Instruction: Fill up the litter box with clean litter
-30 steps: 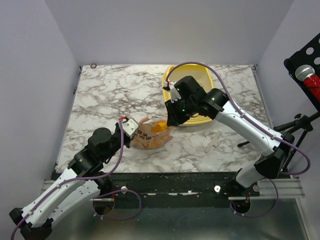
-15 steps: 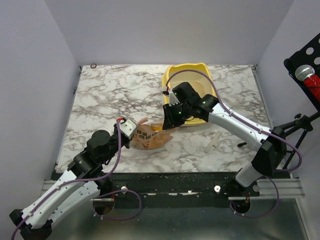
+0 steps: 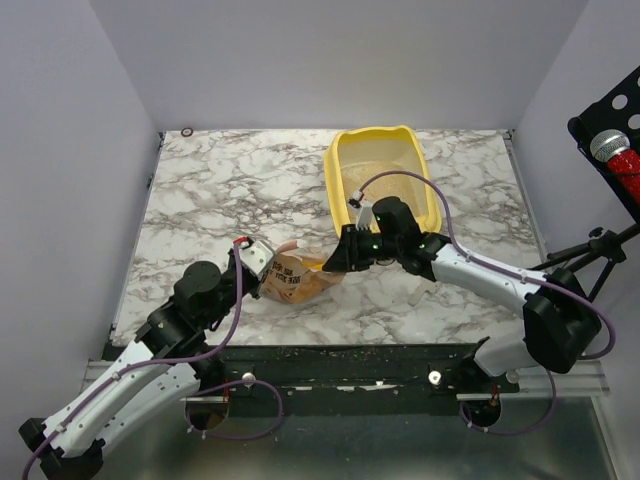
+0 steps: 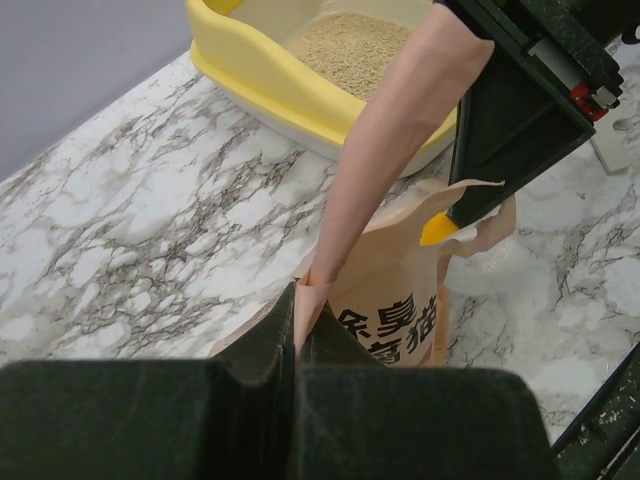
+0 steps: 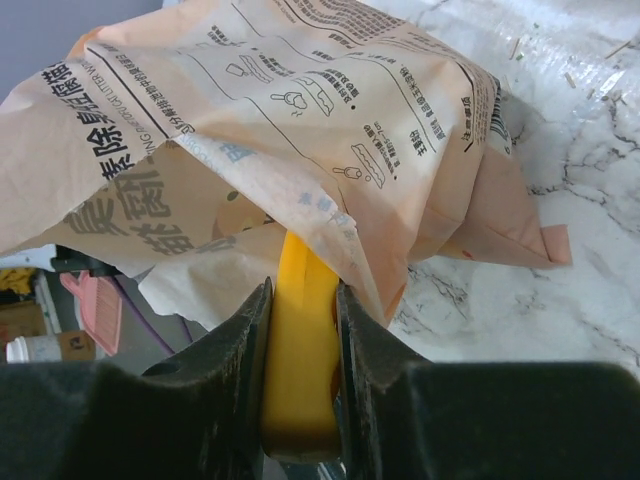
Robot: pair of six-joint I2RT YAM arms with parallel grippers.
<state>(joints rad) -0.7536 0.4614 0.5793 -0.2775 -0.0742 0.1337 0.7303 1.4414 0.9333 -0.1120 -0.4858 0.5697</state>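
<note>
Marble tabletop [image 3: 230,200], white with grey veining, walled on three sides.

Litter box [image 3: 337,170]: yellow tray, upright, at the far side of the tabletop and right of centre. Its near end sits just behind the right arm's wrist.

Clean litter [image 4: 355,40]: beige granules in a shallow layer over the floor of the litter box. The depth cannot be told.

Bag [image 3: 295,283]: pinkish-tan with dark printed characters. It stands crumpled near the front edge, left of centre and between the two arms, with its mouth turned toward the right arm. It is close to the litter box but apart from it.

Left tool [image 4: 298,320]: jaws fully closed, pinching the bag's upper edge. A strip of bag is drawn taut up and away from the fingers.

Right tool [image 5: 300,300]: low at the bag's mouth, jaws partly closed and clamped on the handle of the scoop [image 5: 298,340].

Scoop: yellow-orange plastic. Its front end runs in under the bag's flap, and the bowl is hidden there.
</note>
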